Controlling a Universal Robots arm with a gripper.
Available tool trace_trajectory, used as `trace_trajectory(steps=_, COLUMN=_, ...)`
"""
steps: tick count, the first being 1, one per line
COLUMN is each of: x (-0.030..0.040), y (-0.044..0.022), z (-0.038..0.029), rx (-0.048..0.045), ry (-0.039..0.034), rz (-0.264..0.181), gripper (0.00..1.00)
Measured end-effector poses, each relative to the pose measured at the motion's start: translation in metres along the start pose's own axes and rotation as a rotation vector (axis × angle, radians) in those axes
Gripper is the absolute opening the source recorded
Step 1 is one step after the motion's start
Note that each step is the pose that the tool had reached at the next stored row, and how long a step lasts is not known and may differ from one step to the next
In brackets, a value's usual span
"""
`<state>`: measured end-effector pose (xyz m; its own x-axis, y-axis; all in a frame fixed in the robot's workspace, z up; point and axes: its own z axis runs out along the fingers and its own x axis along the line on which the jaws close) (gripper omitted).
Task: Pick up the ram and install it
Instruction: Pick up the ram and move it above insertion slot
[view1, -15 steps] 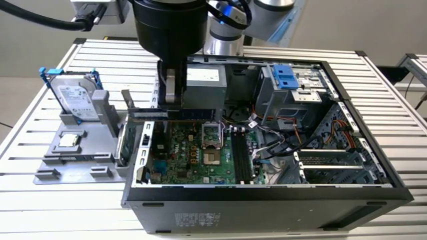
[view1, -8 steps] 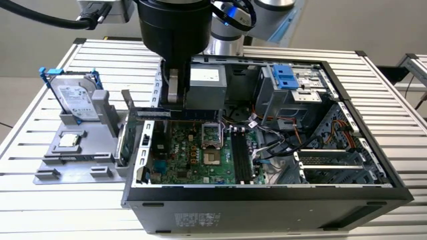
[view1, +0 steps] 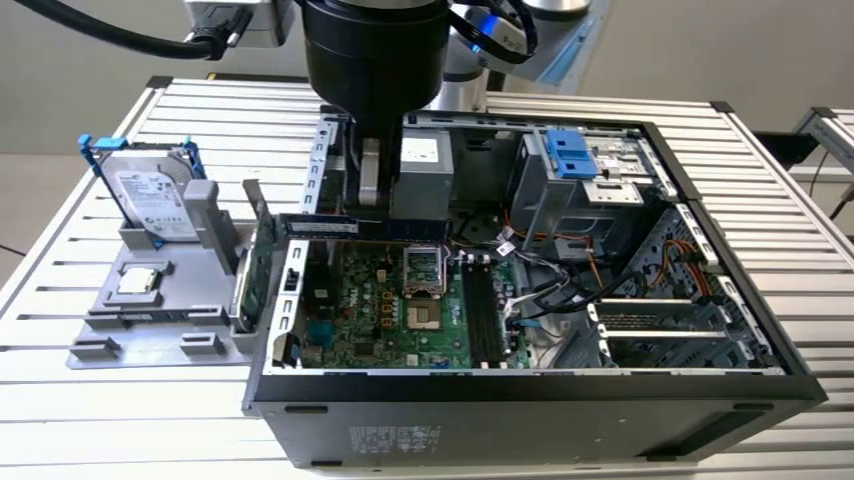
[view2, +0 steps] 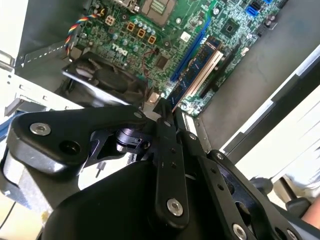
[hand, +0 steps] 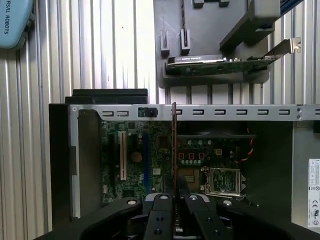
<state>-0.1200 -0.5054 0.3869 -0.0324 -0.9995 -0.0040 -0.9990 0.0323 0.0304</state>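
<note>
The gripper (view1: 378, 208) is squeezed tight on the ram (view1: 327, 225). It holds the ram near its middle, so the long thin stick pokes out past the fingers on both sides. The ram hangs over the open top of the computer case (view1: 534, 392), well above the green board (view1: 387, 300), and touches only the gripper. In the first wrist view the ram (hand: 173, 145) shows its thin edge, a straight line running away from the fingertips (hand: 161, 200). Its far end reaches over the case wall with the row of little holes (hand: 240, 112). A square silver socket (hand: 224, 181) sits on the board just beside the fingers. The board under the ram is low and flat, so there is room to go down. To the exterior view's right of the gripper lie the long black slots (view1: 483, 305), and they run crosswise to the ram. Past them, wires (view1: 547, 270) and a blue cage (view1: 583, 155) fill that side. On the gripper's other side, outside the case, a gray stand (view1: 160, 300) sits on the table (view1: 80, 400). It holds a hard drive (view1: 150, 198) and a wide card (hand: 215, 65), well apart from the gripper.
</note>
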Motion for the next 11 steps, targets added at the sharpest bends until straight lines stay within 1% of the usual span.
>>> trace_trajectory(steps=11, x=-0.0005, y=-0.0142, z=-0.0004, rx=0.0, ry=0.0, rz=0.0, gripper=0.0)
